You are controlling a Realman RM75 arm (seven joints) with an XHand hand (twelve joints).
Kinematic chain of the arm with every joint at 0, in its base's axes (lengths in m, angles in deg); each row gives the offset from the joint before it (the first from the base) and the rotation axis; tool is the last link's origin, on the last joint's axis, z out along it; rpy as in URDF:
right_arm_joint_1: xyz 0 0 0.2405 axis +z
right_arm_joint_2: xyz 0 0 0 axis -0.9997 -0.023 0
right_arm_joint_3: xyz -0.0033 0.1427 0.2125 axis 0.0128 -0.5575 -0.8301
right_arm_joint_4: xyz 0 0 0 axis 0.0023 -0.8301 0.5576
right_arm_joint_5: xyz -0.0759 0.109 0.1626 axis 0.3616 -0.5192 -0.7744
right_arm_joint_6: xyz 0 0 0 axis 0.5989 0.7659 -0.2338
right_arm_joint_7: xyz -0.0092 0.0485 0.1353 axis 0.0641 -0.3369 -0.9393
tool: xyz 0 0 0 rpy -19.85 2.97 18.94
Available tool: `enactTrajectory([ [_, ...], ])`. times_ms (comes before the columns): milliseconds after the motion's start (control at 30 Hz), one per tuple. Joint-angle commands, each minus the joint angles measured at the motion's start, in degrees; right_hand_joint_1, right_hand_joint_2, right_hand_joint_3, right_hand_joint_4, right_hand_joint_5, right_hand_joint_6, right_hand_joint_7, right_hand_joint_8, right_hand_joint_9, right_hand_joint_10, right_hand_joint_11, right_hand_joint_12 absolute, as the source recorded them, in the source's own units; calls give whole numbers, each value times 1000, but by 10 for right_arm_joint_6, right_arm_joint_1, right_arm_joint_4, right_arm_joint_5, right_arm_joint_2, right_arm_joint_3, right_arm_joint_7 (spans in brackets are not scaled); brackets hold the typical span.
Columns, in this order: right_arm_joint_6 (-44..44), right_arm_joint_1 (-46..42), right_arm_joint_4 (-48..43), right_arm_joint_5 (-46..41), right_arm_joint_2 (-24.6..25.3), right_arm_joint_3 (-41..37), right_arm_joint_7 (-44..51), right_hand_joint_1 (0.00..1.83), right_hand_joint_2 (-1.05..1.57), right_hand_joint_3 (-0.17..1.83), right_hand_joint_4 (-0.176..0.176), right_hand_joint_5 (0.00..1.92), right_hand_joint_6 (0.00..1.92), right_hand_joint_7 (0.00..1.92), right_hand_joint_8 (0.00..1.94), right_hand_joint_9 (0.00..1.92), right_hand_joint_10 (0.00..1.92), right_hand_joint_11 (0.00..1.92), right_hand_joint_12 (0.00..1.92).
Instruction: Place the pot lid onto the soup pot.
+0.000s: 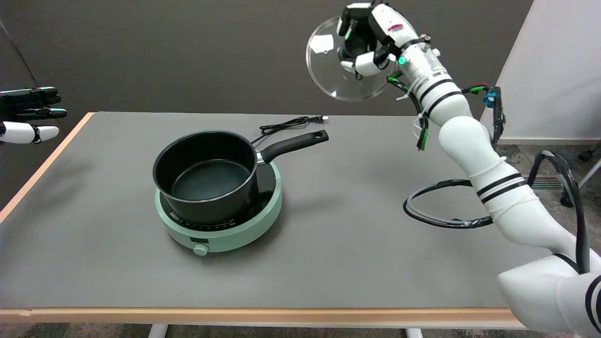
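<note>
A black soup pot (206, 176) with a long black handle (293, 144) stands uncovered on a mint-green hob (244, 224) left of the table's middle. High above the table's far right, my right hand (366, 44) grips the clear glass pot lid (328, 70) by its knob. The lid hangs tilted in the air, well up and to the right of the pot. The knob itself is hidden behind my fingers.
The hob's black cord (286, 124) lies coiled behind the pot. A loop of black cable (441, 218) from my right arm hangs over the grey table (352, 263) at the right. The idle left hand (28, 115) hovers at the upper left.
</note>
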Motion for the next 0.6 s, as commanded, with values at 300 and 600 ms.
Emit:
enactTrajectory([
  [300,-79,111,12,-4,76,105,-27,1512,755,767,176,620,1350,918,1264,864,1531,818,1821],
  [600,-98,108,24,-4,112,133,-77,1512,754,770,176,623,1345,918,1262,866,1533,819,1825],
])
